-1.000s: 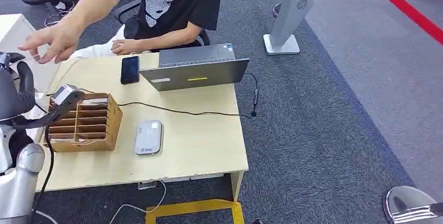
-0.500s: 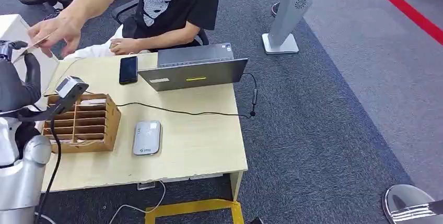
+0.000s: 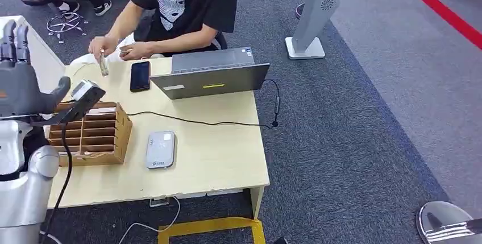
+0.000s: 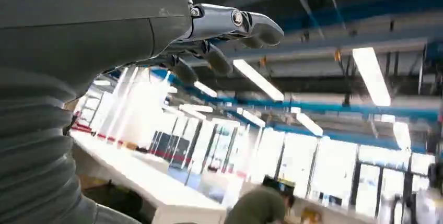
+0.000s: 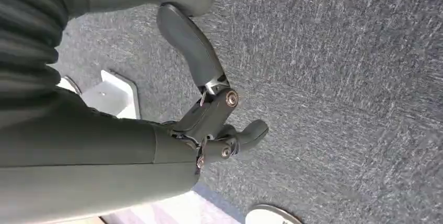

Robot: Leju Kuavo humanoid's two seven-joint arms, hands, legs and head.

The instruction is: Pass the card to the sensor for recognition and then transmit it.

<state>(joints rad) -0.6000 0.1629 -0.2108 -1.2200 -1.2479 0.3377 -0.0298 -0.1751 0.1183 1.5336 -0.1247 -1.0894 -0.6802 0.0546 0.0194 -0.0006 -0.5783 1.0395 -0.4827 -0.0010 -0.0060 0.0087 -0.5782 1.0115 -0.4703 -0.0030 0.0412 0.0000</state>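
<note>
Currently, in the head view, the left hand (image 3: 21,79) stands raised at the left edge of the frame, fingers extended upward and apart, thumb out to the side, holding nothing. The card (image 3: 104,63) is pinched in the person's hand (image 3: 102,46) at upper left, above the far edge of the table (image 3: 216,158). The sensor (image 3: 161,149) — a flat grey reader — lies at centre-left, just beside the wooden card rack (image 3: 91,133). A laptop (image 3: 213,76) and a phone (image 3: 140,75) sit nearer the person.

Left wrist view: the left hand's fingers (image 4: 251,25) are apart, lightly bent, empty, against a ceiling with strip lights.

Right wrist view: the right hand (image 5: 219,125) hangs over grey carpet, its fingers loosely curled but apart, gripping nothing.

Judged step: hand-over complete — the card is with the person. The next move calls for lowering the left arm toward the rack to draw another card.
</note>
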